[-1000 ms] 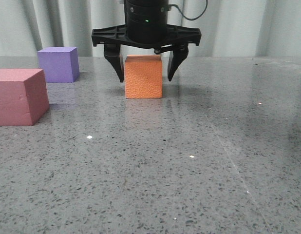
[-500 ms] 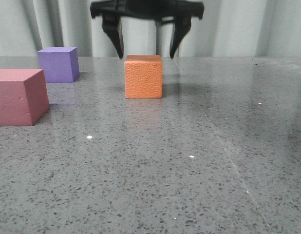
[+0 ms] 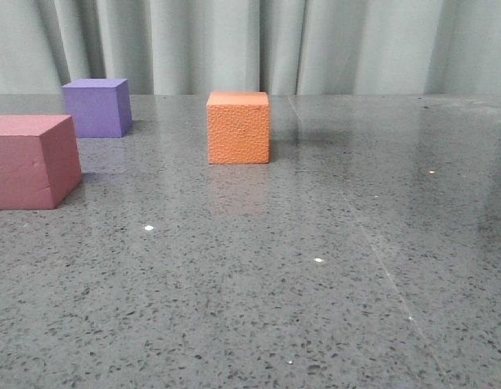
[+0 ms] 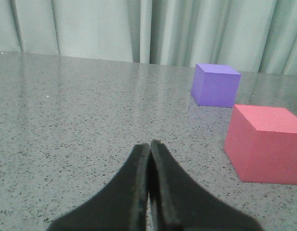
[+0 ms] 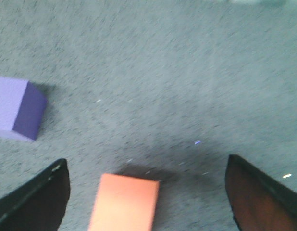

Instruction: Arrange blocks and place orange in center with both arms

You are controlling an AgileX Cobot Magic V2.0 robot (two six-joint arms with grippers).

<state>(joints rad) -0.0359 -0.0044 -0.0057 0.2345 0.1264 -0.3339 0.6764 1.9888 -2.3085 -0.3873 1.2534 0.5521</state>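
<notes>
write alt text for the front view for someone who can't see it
An orange foam cube stands alone mid-table on a grey speckled tabletop. A purple foam cube sits farther back on the left, a pinkish-red foam cube nearer at the left edge; no gripper shows.

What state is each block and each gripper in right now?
orange cube: upright on the table, free of any gripper.
purple cube: upright on the table, untouched.
pinkish-red cube: upright on the table, untouched, apart from the purple one.
left gripper: shut, holding nothing, low over bare tabletop.
right gripper: open wide, above the orange cube, not touching it.
</notes>
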